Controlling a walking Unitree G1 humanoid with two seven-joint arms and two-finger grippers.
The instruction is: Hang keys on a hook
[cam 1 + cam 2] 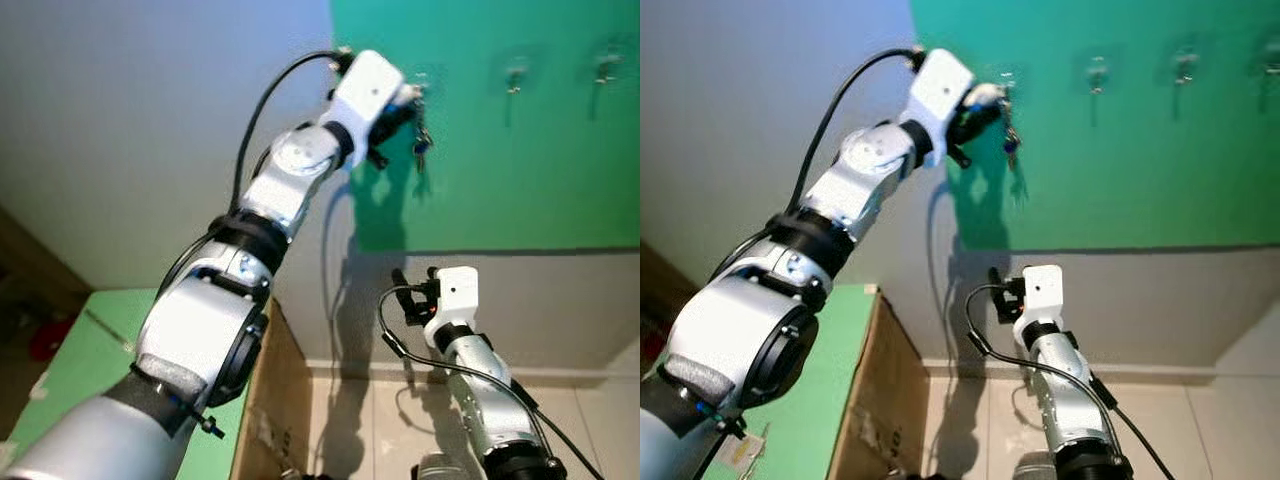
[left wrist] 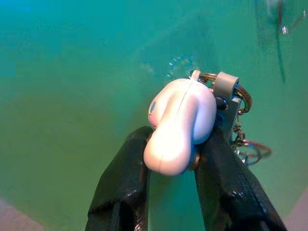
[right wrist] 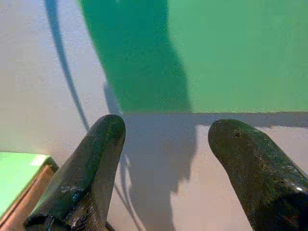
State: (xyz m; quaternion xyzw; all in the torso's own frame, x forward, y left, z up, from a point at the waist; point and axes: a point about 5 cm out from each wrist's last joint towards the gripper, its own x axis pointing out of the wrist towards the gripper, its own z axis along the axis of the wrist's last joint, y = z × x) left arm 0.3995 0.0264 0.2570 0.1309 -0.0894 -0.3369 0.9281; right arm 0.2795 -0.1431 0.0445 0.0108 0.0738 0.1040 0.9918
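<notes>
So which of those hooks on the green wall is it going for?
The leftmost hook: the left gripper holds the keys right against it. The other hooks sit bare, further right.

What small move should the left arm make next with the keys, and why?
Probably ease the left gripper slightly closer to the green wall so the key ring slips over the clear hook. Its jaws hold the white fob just beside that hook.

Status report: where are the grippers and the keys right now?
Left gripper raised to the green wall, shut on the white key fob. Keys dangling at leftmost hook, seating unclear. Right gripper low, open, idle. Nothing in the way.
</notes>
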